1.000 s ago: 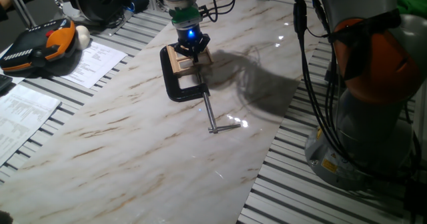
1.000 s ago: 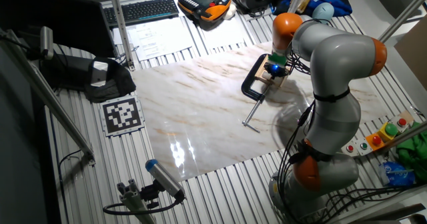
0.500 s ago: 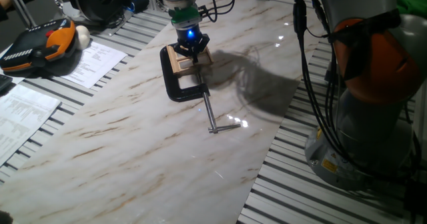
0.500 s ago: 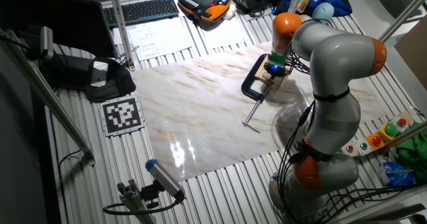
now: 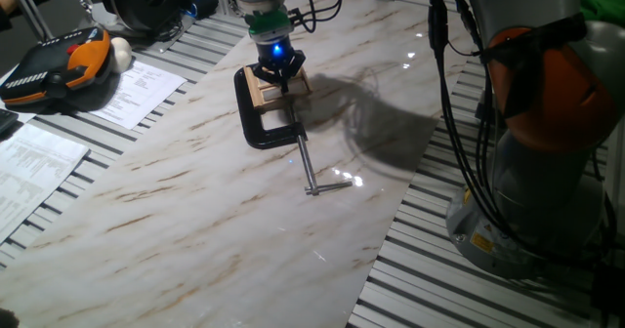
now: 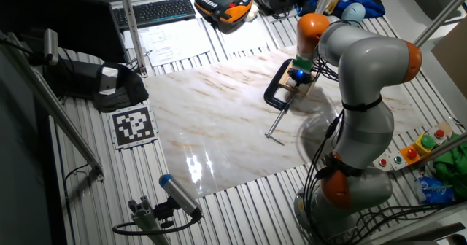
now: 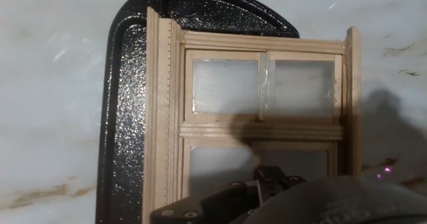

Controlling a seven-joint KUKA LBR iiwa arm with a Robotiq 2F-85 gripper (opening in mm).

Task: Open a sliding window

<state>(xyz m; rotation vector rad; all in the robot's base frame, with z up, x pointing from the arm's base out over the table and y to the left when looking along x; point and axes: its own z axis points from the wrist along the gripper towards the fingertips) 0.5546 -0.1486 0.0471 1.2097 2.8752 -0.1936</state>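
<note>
The sliding window (image 7: 263, 111) is a small light-wood frame with four panes, lying flat on the marble board. A black C-clamp (image 7: 127, 117) holds its left side. The window also shows in one fixed view (image 5: 266, 89) and the other fixed view (image 6: 302, 82). My gripper (image 5: 277, 74) stands straight down over the window and reaches its surface; it also shows in the other fixed view (image 6: 299, 75). In the hand view its dark tip (image 7: 270, 181) rests at the lower panes, near the middle bar. The fingers are closed.
The clamp's long screw and handle (image 5: 311, 170) stick out toward the board's front. Papers (image 5: 137, 89) and an orange-black pendant (image 5: 59, 64) lie to the left on the slatted table. The arm's base (image 5: 547, 123) stands at the right. A keyboard (image 6: 160, 10) lies at the back.
</note>
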